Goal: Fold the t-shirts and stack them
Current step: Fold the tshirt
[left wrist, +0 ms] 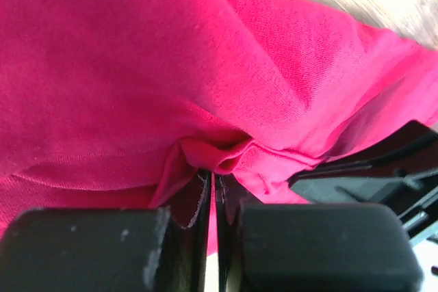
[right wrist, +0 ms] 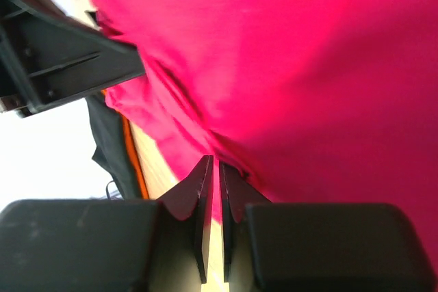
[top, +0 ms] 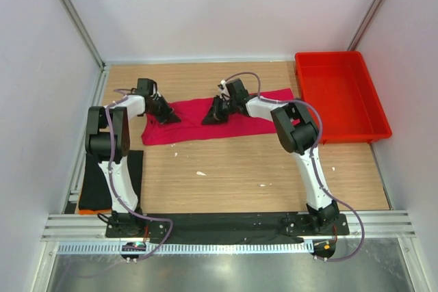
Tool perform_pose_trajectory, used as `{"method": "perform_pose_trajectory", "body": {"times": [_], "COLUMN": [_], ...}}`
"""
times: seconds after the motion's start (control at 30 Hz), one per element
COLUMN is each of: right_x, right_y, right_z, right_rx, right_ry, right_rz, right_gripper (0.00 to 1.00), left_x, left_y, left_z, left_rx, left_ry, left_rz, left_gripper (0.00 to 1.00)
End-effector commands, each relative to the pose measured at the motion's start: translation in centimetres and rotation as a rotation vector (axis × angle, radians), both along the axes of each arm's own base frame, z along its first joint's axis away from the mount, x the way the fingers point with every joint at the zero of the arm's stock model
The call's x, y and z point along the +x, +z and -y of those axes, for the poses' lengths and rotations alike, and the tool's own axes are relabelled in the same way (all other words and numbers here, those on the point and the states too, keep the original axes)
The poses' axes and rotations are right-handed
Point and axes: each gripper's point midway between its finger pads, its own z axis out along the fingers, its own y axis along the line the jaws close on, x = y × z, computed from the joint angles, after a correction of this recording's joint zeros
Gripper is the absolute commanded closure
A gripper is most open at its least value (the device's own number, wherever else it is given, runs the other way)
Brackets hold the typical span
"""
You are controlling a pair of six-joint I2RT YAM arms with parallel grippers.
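The crimson-pink t-shirt (top: 226, 124) lies stretched across the far middle of the table. My left gripper (top: 166, 115) is shut on its cloth near the left end; in the left wrist view the cloth (left wrist: 137, 66) bunches into the closed jaws at my left gripper (left wrist: 212, 177). My right gripper (top: 213, 115) is shut on the cloth near the middle; in the right wrist view the shirt (right wrist: 308, 66) runs into the closed jaws at my right gripper (right wrist: 212, 165). The black t-shirt (top: 102, 182) lies at the table's left edge beside the left arm.
A rigid red plastic tray (top: 321, 73) stands at the back right. Bare wooden table (top: 239, 176) lies in front of the shirt, with a few small white specks. White walls close in the left, right and back.
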Motion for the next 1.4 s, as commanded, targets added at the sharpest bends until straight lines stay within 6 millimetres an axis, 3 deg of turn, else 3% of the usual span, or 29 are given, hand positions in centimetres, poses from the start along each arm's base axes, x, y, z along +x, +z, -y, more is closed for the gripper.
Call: {"method": "perform_pose_trajectory", "body": {"times": [0.0, 0.03, 0.1, 0.13, 0.17, 0.23, 0.27, 0.3, 0.33, 0.43, 0.5, 0.53, 0.57, 0.6, 0.77, 0.9, 1.0, 1.17, 1.27, 1.33, 1.37], "right_x": [0.8, 0.5, 0.1, -0.2, -0.1, -0.2, 0.0, 0.7, 0.5, 0.7, 1.3, 1.4, 1.9, 1.8, 3.8, 6.5, 7.5, 6.2, 4.3, 2.4, 1.8], "right_y": [0.7, 0.4, 1.7, 1.9, 3.8, 5.2, 6.6, 8.4, 7.7, 9.2, 9.4, 9.4, 9.3, 8.8, 7.4, 6.0, 4.2, 1.1, -1.1, -2.0, -2.2], "right_z": [0.6, 1.0, 1.0, 1.4, 1.7, 2.8, 3.5, 3.8, 5.8, 9.6, 13.2, 14.4, 16.2, 17.2, 19.1, 20.1, 20.9, 21.4, 22.4, 23.0, 23.2], "right_rx": [0.014, -0.006, -0.003, -0.026, -0.032, -0.105, -0.144, -0.173, -0.296, -0.505, -0.696, -0.756, -0.852, -0.901, -0.909, -0.909, -0.947, -0.969, -1.010, -1.043, -1.056], "right_ry": [-0.013, -0.006, 0.011, 0.024, 0.022, 0.023, 0.045, 0.041, 0.016, 0.016, -0.016, -0.020, -0.043, 0.024, 0.024, -0.020, -0.020, -0.007, 0.015, 0.033, 0.037], "right_rz": [0.029, 0.018, 0.030, 0.035, 0.071, 0.097, 0.166, 0.214, 0.194, 0.255, 0.309, 0.327, 0.356, 0.388, 0.456, 0.473, 0.443, 0.358, 0.298, 0.266, 0.261], "right_gripper": [0.85, 0.85, 0.78, 0.75, 0.68, 0.59, 0.54, 0.42, 0.37, 0.23, 0.17, 0.01, 0.00, 0.00, 0.00, 0.00, 0.00, 0.00, 0.00, 0.00, 0.00], "left_x": [-0.7, -0.7, -0.9, -0.7, -0.9, -0.5, -1.0, -0.5, -0.5, -0.8, -1.1, -1.2, -1.2, -0.8, -2.1, -1.7, -1.5, -1.4, -0.6, 0.6, 0.9], "left_y": [-1.7, -1.5, -0.6, 1.1, 2.0, 5.2, 5.8, 7.4, 8.1, 9.3, 8.7, 8.7, 7.6, 7.8, 5.4, 3.9, 2.6, -1.0, -2.5, -2.2, -3.2], "left_z": [-1.3, -1.6, -2.1, -2.0, -2.2, -1.5, -2.1, -1.3, -1.3, -1.6, -2.2, -2.4, -2.6, -2.9, -3.1, -3.9, -3.5, -4.3, -4.8, -5.4, -5.6], "left_rx": [0.084, 0.101, 0.139, 0.149, 0.176, 0.210, 0.272, 0.291, 0.318, 0.410, 0.465, 0.464, 0.478, 0.490, 0.506, 0.561, 0.561, 0.644, 0.703, 0.747, 0.767], "left_ry": [-0.041, -0.046, -0.061, -0.063, -0.060, -0.077, -0.062, -0.055, -0.038, 0.077, 0.152, 0.222, 0.249, 0.281, 0.429, 0.482, 0.469, 0.433, 0.359, 0.322, 0.299], "left_rz": [-0.024, -0.023, -0.019, 0.014, 0.016, 0.078, 0.056, 0.083, 0.082, 0.049, -0.006, -0.043, -0.079, -0.086, -0.279, -0.308, -0.351, -0.398, -0.417, -0.390, -0.401], "left_gripper": [0.95, 0.95, 0.94, 0.91, 0.82, 0.76, 0.72, 0.71, 0.69, 0.49, 0.42, 0.41, 0.33, 0.32, 0.32, 0.32, 0.31, 0.31, 0.31, 0.30, 0.30]}}
